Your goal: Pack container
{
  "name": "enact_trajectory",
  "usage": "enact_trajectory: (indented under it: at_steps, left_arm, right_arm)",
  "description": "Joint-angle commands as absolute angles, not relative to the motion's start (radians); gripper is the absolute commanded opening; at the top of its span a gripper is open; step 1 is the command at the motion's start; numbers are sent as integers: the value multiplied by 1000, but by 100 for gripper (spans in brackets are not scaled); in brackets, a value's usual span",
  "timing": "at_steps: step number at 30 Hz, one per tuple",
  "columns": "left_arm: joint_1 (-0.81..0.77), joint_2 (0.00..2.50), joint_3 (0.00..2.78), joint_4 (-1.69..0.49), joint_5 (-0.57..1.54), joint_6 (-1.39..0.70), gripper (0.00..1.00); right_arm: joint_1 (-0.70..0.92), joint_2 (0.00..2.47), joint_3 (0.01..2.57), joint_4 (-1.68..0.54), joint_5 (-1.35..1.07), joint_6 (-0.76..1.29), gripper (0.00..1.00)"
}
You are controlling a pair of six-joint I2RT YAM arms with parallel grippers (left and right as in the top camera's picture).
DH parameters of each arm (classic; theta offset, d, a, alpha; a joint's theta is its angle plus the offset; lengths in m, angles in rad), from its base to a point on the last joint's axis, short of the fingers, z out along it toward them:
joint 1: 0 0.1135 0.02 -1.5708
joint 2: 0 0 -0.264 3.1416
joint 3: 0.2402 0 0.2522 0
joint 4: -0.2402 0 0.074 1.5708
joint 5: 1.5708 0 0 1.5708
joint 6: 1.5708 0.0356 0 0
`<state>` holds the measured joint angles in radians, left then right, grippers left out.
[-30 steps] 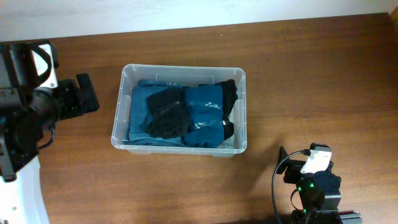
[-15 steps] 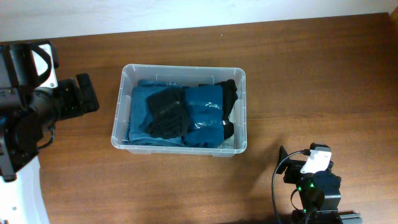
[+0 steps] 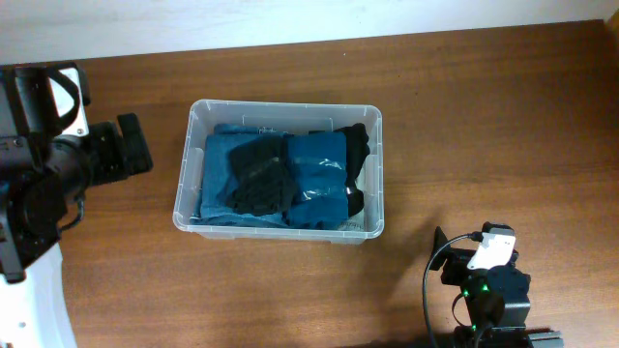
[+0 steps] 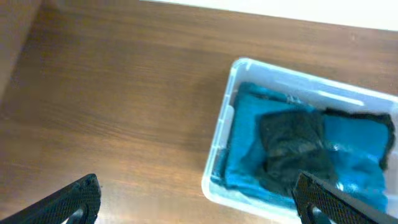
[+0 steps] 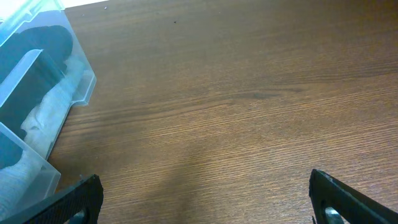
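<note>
You are working on a dark brown wooden table (image 3: 484,126) with a visible grain, and a pale wall (image 3: 290,19) runs along its far edge. There is one container (image 3: 377,174): it stands flat on the table a little left of the middle. It sits near your left arm (image 3: 58,164) but not touching it, and well apart from your right arm (image 3: 488,285) at the near right corner. Inside it you can count two folded blue cloths lying side by side, a lighter one (image 3: 215,174) on the left and a deeper blue one (image 3: 319,179) on the right. One dark grey cloth (image 3: 259,182) lies across their join, and one black cloth (image 3: 356,145) is tucked against the right wall. Your left gripper (image 4: 199,202) hangs over bare wood beside the container's left end, its fingers (image 4: 74,196) spread wide with nothing between them. Your right gripper (image 5: 208,202) is likewise spread wide and empty over bare table, the container's corner at the left edge of its view.
</note>
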<state>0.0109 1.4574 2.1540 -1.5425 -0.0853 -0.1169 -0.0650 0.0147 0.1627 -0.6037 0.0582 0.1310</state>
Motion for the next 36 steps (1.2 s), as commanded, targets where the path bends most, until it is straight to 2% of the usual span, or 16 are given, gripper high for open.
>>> enact_trajectory:
  at_steps: [1,9,14,26,36]
  left_arm:
    - [16,1374,2090,-1460,-155,-93,100]
    - [16,1031,1472,-892,37,49,99]
    - [16,815,1095,-704,73,58,99]
    - [16,337,469,-556,156,57,100]
    - [7,1,239,-533,166,57,100]
  right_arm:
    - [-73,5,154,-601,56,131,98]
    - [-73,6,154,-601,56,131,98]
    - [-73,6,154,-601,56,131,98]
    - [-73,6,154,-601,56,131,98]
    - [-73,6,154,-601,56,131,98]
